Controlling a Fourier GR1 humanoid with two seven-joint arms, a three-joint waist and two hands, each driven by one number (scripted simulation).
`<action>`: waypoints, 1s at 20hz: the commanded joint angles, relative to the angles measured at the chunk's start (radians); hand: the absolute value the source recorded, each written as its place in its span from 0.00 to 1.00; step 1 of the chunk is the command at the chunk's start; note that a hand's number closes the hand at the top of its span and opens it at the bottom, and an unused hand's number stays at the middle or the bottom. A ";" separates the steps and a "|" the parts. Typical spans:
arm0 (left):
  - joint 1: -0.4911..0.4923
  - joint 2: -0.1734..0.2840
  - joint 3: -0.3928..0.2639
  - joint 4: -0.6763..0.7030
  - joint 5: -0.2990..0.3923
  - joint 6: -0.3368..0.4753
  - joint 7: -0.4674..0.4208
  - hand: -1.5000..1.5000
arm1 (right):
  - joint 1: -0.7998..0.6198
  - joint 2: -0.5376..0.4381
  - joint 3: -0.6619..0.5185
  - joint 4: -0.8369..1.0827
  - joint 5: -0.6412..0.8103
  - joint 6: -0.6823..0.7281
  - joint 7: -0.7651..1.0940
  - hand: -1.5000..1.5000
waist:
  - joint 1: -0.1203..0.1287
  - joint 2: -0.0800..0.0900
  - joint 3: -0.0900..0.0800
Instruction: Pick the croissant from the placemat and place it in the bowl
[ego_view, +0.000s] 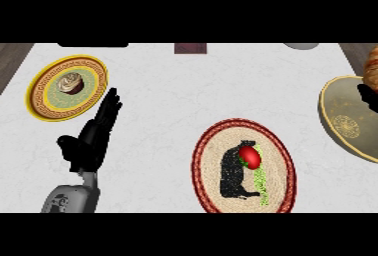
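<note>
Our left hand (94, 134) rests open, fingers straight, pointing up. Right hand (368, 98) barely shows at right edge; its state is probably unreadable.

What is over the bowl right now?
At the right edge, the croissant hangs above the bowl, with dark fingers of the right hand below it. The bowl's right side is out of frame.

plate (46, 102) far left, placemat (275, 150) centre, bowl (347, 125) right edge

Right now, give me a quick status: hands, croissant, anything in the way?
Left hand open, resting on the counter beside the plate. Right hand at right edge, carrying the croissant over the bowl. Croissant off the placemat. Nothing blocking.
</note>
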 joint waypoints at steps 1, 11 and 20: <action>-0.044 0.028 0.019 -0.059 0.008 -0.009 0.087 0.50 | 0.047 0.015 -0.026 0.167 0.055 -0.108 -0.152 1.00 | 0.000 -0.001 0.001; -0.052 -0.033 -0.033 -0.016 -0.029 0.016 0.074 0.50 | -0.096 -0.043 -0.072 0.724 0.072 -0.185 -0.428 1.00 | 0.008 0.003 0.001; -0.036 -0.009 0.000 -0.059 -0.014 0.012 0.083 0.50 | -0.078 -0.060 -0.182 0.983 -0.117 -0.040 -0.750 0.00 | 0.006 0.001 0.002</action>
